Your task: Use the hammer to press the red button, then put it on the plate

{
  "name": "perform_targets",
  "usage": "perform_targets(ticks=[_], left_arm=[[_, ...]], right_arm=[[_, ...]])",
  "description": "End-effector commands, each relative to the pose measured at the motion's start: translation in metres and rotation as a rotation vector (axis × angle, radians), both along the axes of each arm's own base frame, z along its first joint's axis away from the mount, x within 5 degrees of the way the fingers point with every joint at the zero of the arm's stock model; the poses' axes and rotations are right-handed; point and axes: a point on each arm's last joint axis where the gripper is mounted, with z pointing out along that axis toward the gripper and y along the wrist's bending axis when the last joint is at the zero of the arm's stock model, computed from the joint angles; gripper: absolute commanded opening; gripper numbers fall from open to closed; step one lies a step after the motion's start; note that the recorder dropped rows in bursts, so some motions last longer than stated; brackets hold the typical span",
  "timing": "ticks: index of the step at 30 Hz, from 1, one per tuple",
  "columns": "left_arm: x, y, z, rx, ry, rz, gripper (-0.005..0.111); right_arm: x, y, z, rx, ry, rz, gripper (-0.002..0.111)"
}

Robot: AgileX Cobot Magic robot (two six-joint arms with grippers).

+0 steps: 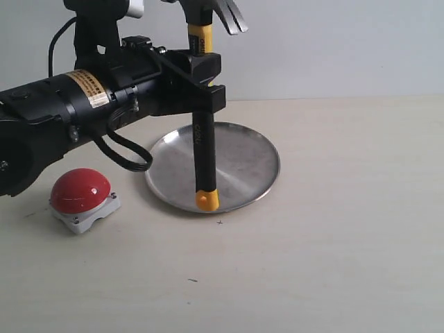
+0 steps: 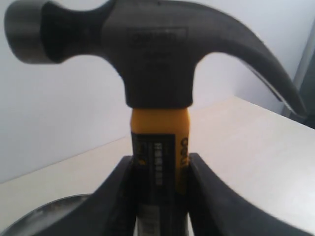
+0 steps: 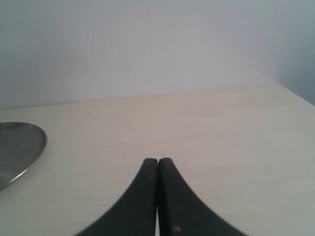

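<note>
The left hand (image 1: 207, 82), a black two-fingered clamp at the end of a dark arm reaching in from the left of the exterior view, is closed on the claw hammer with a dark metal head and a black-and-yellow handle (image 1: 205, 159). It holds the hammer upright, head at the top and yellow end at the bottom. In the left wrist view the two black fingers (image 2: 120, 196) press against either side of the handle just below the yellow collar, and the hammer (image 2: 157, 64) fills most of that picture, with its striking face to one side and its curved claw to the other. The left hand (image 2: 160, 167) grips high on the handle, so most of the black shaft hangs free beneath it. The yellow end sits over the near rim of the round, shallow, scuffed silver metal plate (image 1: 250, 149) — whether it touches the metal or hangs just above it I cannot tell. The large glossy red button on its light grey square base (image 1: 80, 189) stands on the pale bench (image 1: 333, 243) to the left of the plate, near it but apart, below the arm. The right hand (image 3: 157, 164) appears only in its own wrist view. Its two dark fingers are pressed together with nothing between them, well above bare bench, and the edge of the plate (image 3: 19, 142) shows off to one side.
</note>
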Motion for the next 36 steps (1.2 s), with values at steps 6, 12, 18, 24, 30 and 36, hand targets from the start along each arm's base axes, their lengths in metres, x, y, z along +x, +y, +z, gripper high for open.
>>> perform_targets(ticks=[6,12,18,24,30,36], left_arm=[[-0.011,-0.009,0.016,-0.046,-0.085,-0.144,0.0],[-0.011,-0.009,0.017,-0.019,-0.118,-0.149,0.0],[-0.011,-0.009,0.017,-0.011,-0.127,-0.15,0.0],[-0.01,-0.01,0.013,0.011,-0.123,-0.148,0.0],[-0.01,-0.01,0.012,0.014,-0.12,-0.148,0.0],[-0.009,-0.01,0.012,0.016,-0.117,-0.147,0.0]], right_arm=[[0.0,0.0,-0.001,-0.012,-0.007,-0.007,0.0],[0.0,0.0,-0.001,-0.012,-0.007,-0.007,0.0],[0.0,0.0,-0.001,-0.012,-0.007,-0.007,0.0],[0.0,0.0,-0.001,-0.012,-0.007,-0.007,0.0],[0.001,0.0,0.012,0.045,-0.149,-0.002,0.0],[0.0,0.001,0.028,0.056,-0.326,0.004,0.0]])
